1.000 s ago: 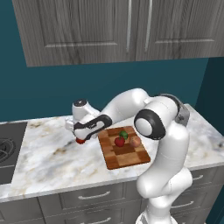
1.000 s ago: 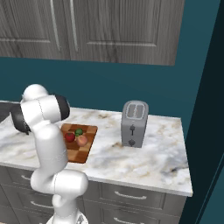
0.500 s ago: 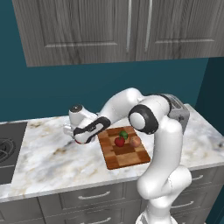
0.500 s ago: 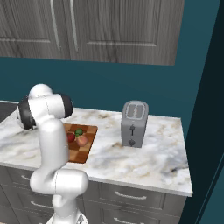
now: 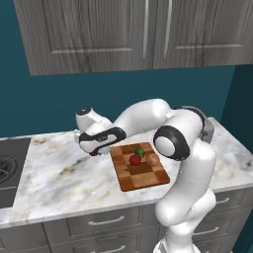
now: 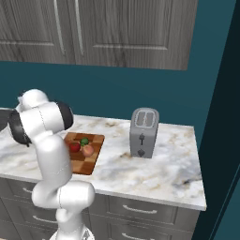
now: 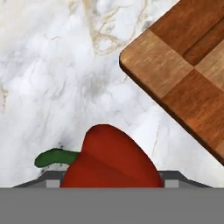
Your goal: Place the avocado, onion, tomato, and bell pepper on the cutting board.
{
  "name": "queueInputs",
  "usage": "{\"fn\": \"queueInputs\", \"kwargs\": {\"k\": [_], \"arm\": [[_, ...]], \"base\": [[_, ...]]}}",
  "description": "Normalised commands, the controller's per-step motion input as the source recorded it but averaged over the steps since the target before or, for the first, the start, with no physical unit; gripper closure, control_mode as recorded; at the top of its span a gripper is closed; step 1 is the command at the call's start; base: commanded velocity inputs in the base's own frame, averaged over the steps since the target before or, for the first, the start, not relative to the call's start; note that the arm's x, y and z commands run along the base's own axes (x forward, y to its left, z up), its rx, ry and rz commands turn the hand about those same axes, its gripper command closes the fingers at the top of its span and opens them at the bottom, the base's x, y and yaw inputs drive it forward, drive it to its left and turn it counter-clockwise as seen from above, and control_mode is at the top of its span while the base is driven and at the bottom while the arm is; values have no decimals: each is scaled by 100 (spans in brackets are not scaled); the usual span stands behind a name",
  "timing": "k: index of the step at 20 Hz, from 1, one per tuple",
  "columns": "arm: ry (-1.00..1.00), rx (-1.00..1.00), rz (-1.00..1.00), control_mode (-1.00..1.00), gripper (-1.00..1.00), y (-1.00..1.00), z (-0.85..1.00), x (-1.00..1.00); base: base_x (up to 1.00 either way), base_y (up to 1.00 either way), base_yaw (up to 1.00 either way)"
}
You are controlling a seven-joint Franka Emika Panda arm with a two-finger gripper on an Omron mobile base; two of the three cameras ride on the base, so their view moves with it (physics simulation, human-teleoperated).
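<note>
The arm is reaching low over the marble counter (image 5: 59,178), with its gripper (image 5: 94,152) sitting just off the back left corner of the cutting board (image 5: 141,170). In the hand view a red bell pepper (image 7: 111,159) with a green stem is held between the fingers, lifted off the counter, beside a corner of the board and apart from it. The fingertips are hidden behind the pepper there.

On the board, toward its back edge, three things are sitting close together: a red tomato (image 5: 135,159), a dark green avocado (image 5: 140,151) just behind it, and a peach-pink onion (image 5: 152,159) nearer the right edge. A grey toaster (image 6: 143,132) is standing on the counter well to the right of the board.
</note>
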Motion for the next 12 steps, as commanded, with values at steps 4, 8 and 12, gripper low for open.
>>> {"fn": "queueInputs", "kwargs": {"k": [4,8,12], "arm": [[5,0,-8,-100,100,-78,11,-73],[1,0,-1,-100,100,-87,-20,-96],[0,0,0,-100,100,-96,-16,-92]], "base": [[0,0,0],[0,0,0],[0,0,0]]}}
